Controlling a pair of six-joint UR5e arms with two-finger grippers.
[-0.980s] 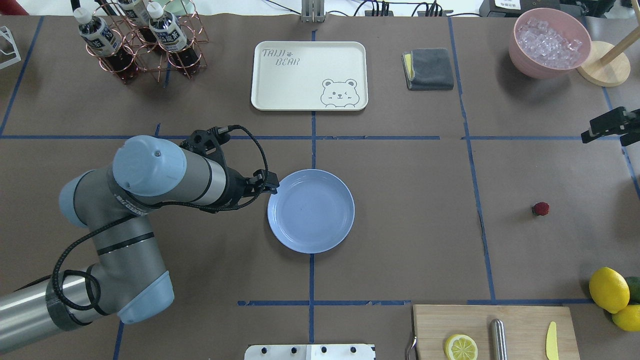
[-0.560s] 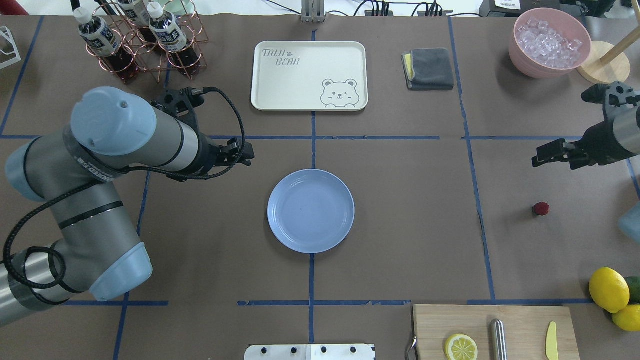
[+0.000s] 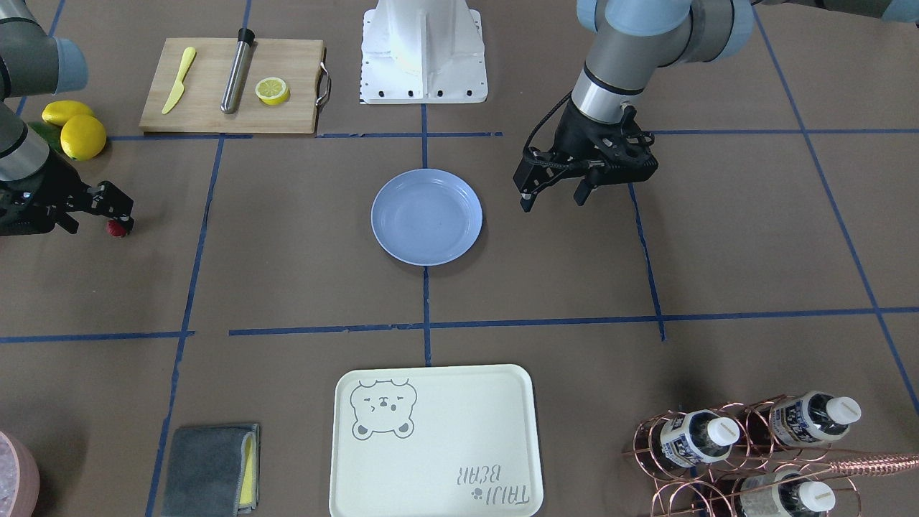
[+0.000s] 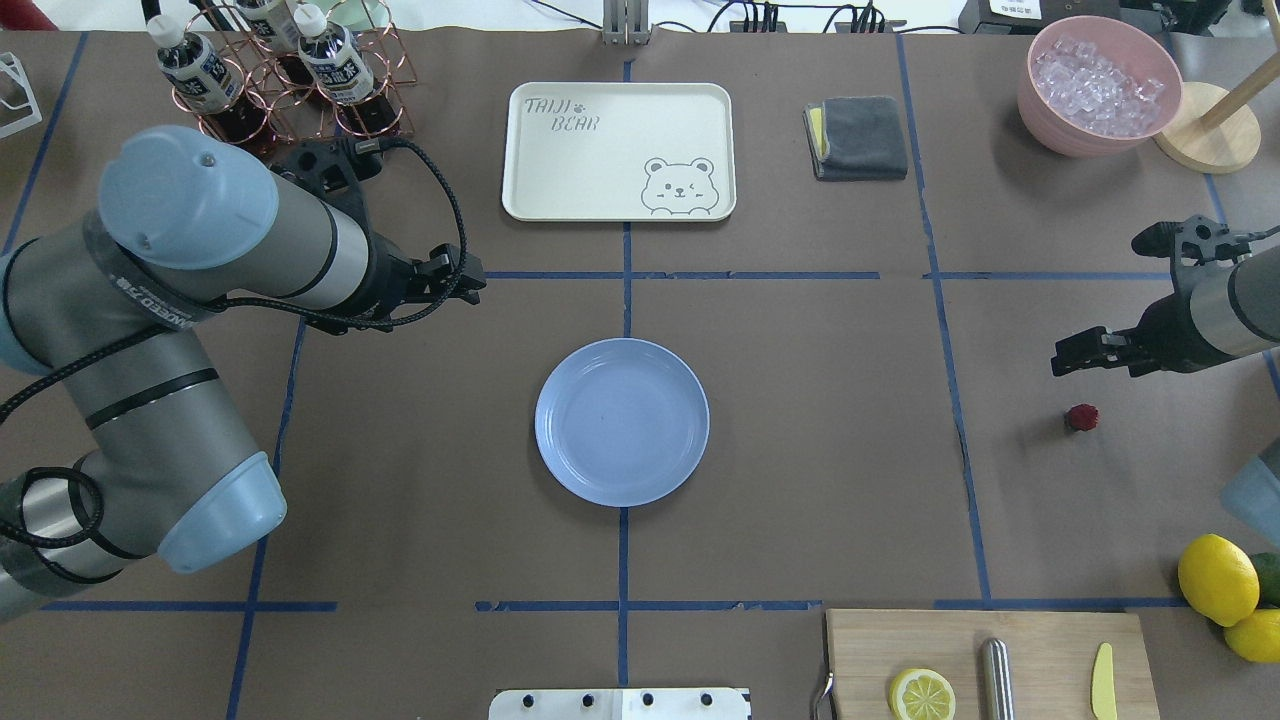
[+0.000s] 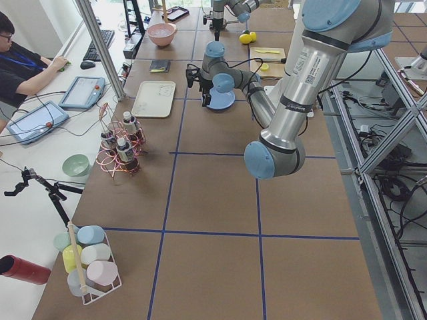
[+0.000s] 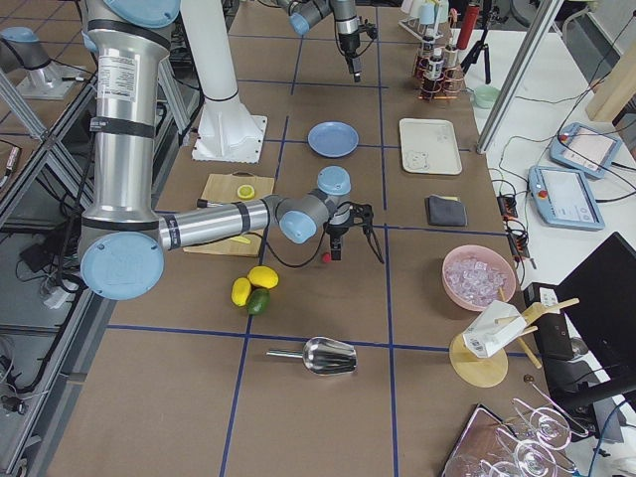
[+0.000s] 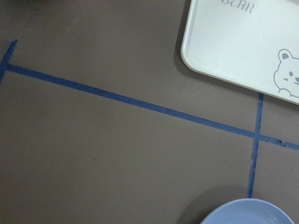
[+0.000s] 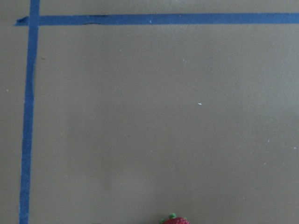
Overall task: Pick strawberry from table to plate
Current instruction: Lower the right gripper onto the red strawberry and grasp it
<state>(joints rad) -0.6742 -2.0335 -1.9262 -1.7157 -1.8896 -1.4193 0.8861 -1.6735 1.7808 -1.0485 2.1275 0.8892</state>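
The strawberry (image 4: 1081,417) is a tiny dark-red berry lying on the brown-paper table (image 4: 820,450) at the right. It also shows at the left of the front view as the strawberry (image 3: 115,228) and at the bottom edge of the right wrist view as the strawberry (image 8: 175,220). My right gripper (image 4: 1064,362) hovers just beyond it, open and empty; in the front view the right gripper (image 3: 100,219) stands close over the berry. The empty blue plate (image 4: 622,421) sits mid-table. My left gripper (image 4: 470,281) hangs open, up and left of the plate.
A cream bear tray (image 4: 619,150) lies behind the plate. A grey cloth (image 4: 858,137) and a pink bowl of ice (image 4: 1098,85) are far right. Lemons (image 4: 1217,578) and a cutting board (image 4: 990,665) sit near right. A bottle rack (image 4: 290,80) is far left.
My left arm has drawn back from the plate's edge toward the far left. My right arm has come in from the right edge and moved nearer to the strawberry.
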